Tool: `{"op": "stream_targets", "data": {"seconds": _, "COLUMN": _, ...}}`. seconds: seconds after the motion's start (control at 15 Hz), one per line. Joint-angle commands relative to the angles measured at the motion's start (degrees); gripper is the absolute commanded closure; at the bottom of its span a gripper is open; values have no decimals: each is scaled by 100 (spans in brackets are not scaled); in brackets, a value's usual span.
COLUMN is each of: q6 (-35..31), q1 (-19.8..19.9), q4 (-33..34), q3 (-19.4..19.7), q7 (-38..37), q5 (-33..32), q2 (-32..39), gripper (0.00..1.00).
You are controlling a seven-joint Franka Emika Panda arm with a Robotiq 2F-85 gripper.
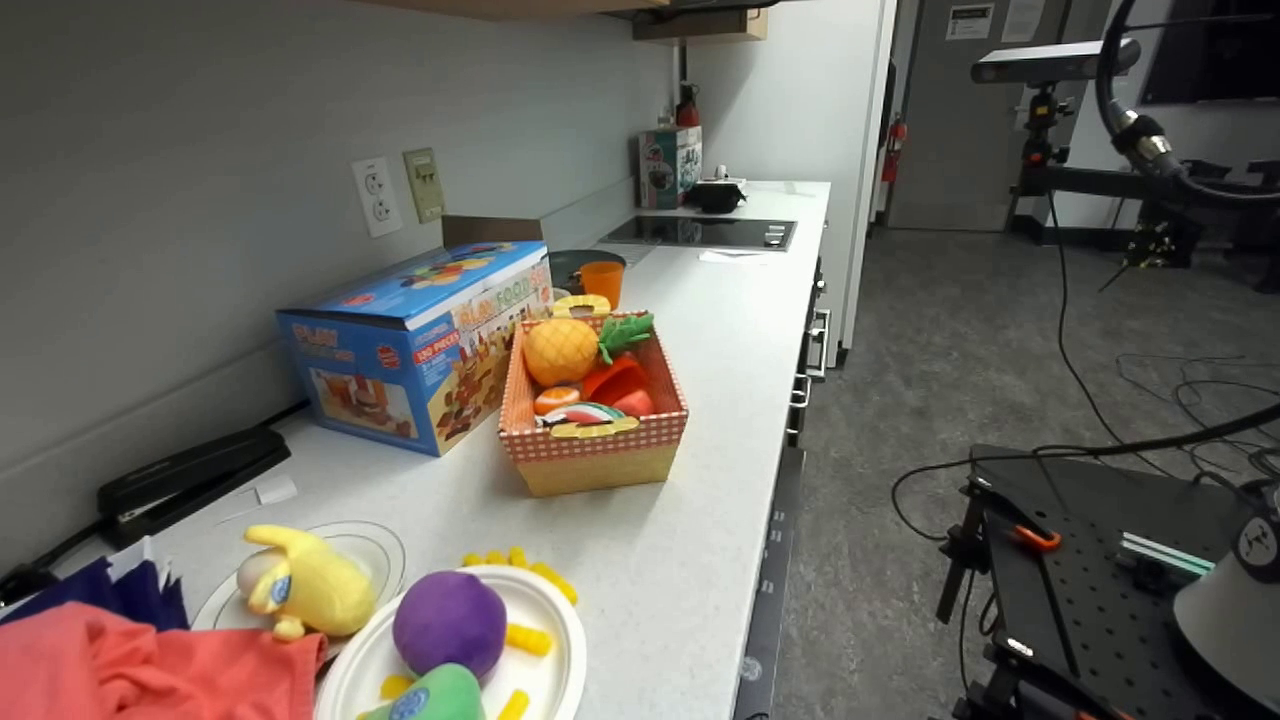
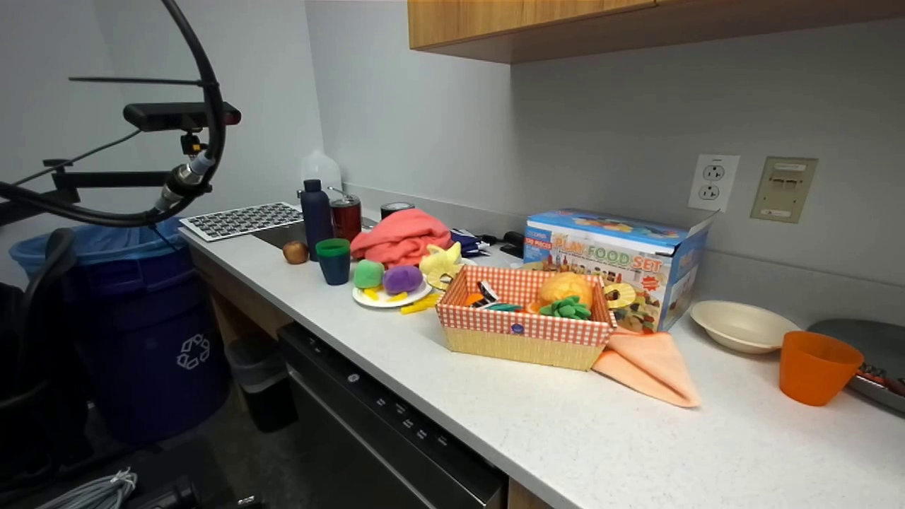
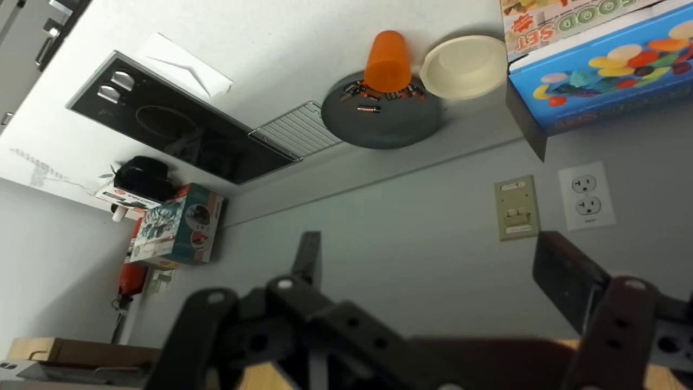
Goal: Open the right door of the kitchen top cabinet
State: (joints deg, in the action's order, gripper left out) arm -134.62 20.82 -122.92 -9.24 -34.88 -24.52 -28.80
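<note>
The kitchen top cabinet (image 2: 523, 15) shows in an exterior view as a tan wood lower strip with its underside, cut off by the top of the frame. A seam between fronts shows near its right part; the doors' upper parts and any handles are out of view. Its underside (image 1: 500, 8) also runs along the top in an exterior view. In the wrist view, which stands upside down, tan wood of the cabinet (image 3: 266, 377) shows at the bottom behind the gripper. My gripper (image 3: 433, 254) is open, with nothing between its fingers. It is outside both exterior views.
Below on the white counter (image 1: 740, 320) are a play food box (image 2: 615, 261), a checked basket (image 2: 527, 346), an orange cup (image 2: 816, 367) and a cooktop (image 1: 700, 232). A smaller wall cabinet (image 1: 710, 28) hangs farther along. A black cable (image 2: 201, 71) crosses an exterior view.
</note>
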Motion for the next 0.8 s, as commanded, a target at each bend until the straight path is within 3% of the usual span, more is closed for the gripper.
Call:
{"op": "stream_targets", "data": {"seconds": 0.0, "q6": 39, "q1": -143, "q4": 8, "q3": 106, "q7": -48, "q5": -80, "q2": 8, "gripper": 0}}
{"op": "stream_targets", "data": {"seconds": 0.33, "q6": -27, "q1": -189, "q4": 64, "q3": 94, "q7": -2, "q5": -64, "q2": 10, "gripper": 0}}
{"op": "stream_targets", "data": {"seconds": 0.73, "q6": -604, "q1": -60, "q4": 1015, "q3": -57, "q7": -62, "q5": -614, "q2": 569, "gripper": 0}}
